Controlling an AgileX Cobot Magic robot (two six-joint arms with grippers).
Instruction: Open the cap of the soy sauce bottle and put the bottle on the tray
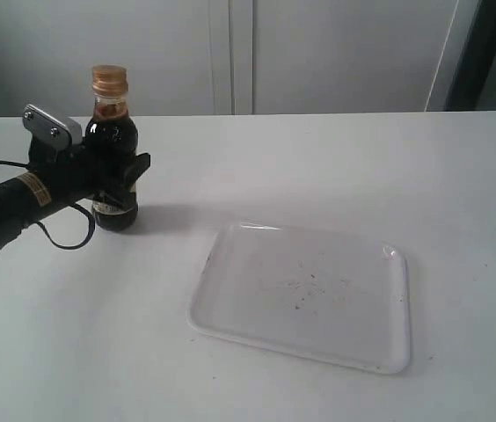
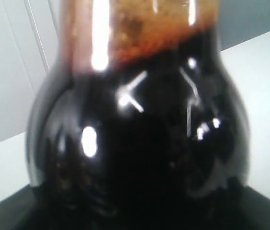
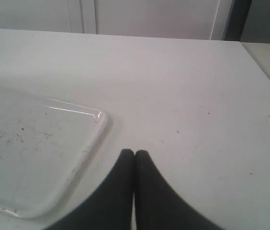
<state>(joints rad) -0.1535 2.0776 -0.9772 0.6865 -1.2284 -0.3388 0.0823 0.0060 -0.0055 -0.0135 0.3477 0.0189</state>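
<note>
Soy sauce bottle stands upright, cap on top, near the table's far left edge, its body straddled from the left by the left gripper, contact unclear; tray lies apart, toward the front edge.

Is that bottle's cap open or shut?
Shut: the cap sits level atop the upright bottle, with nothing flipped up.

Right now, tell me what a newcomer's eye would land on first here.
The dark soy sauce bottle, golden-orange cap on top, stands upright on the table at the exterior view's left, the jaws of the left arm on either side of its body. The white, speckled tray lies flat to its right, nearer the camera.
</note>
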